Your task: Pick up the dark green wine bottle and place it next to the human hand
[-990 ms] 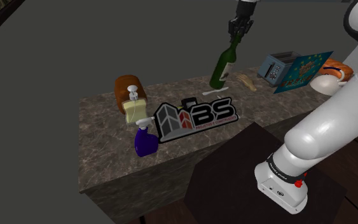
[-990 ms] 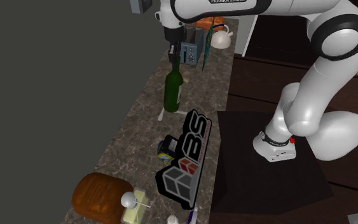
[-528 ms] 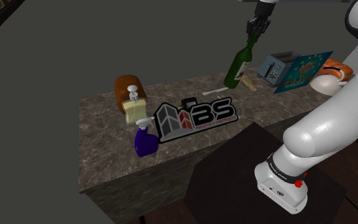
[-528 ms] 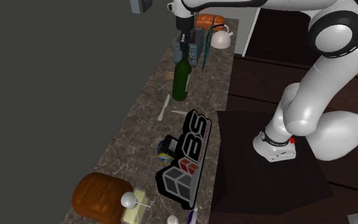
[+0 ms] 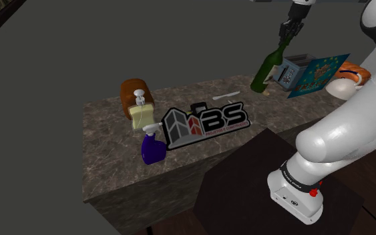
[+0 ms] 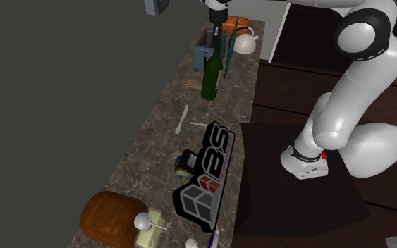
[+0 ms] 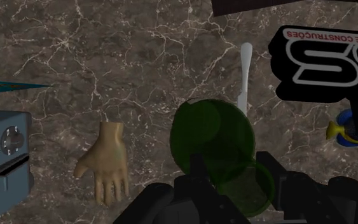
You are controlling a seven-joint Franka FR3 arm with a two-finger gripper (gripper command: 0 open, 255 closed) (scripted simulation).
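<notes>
Gripper clamped on neck of dark green bottle. Bottle pointed neck-up, long axis tilted, base offset toward shoulder view's left. Base hung over marble counter, just beside hand.

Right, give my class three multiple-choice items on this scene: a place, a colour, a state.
1. Where does the tan model human hand lie? A on the marbled brown counter beside the grey box-shaped toaster; B on top of that toaster; C hanging in the air.
2. What colour is the tall translucent wine bottle? A red; B dark green; C white.
3. The all-black claw is: A open; B shut on nothing; C shut on the bottle's neck.
Answers: 1 A, the wrist view shows it flat on the counter by the toaster; 2 B, its body is dark green; 3 C, the claw clasps the neck in the shoulder view.
</notes>
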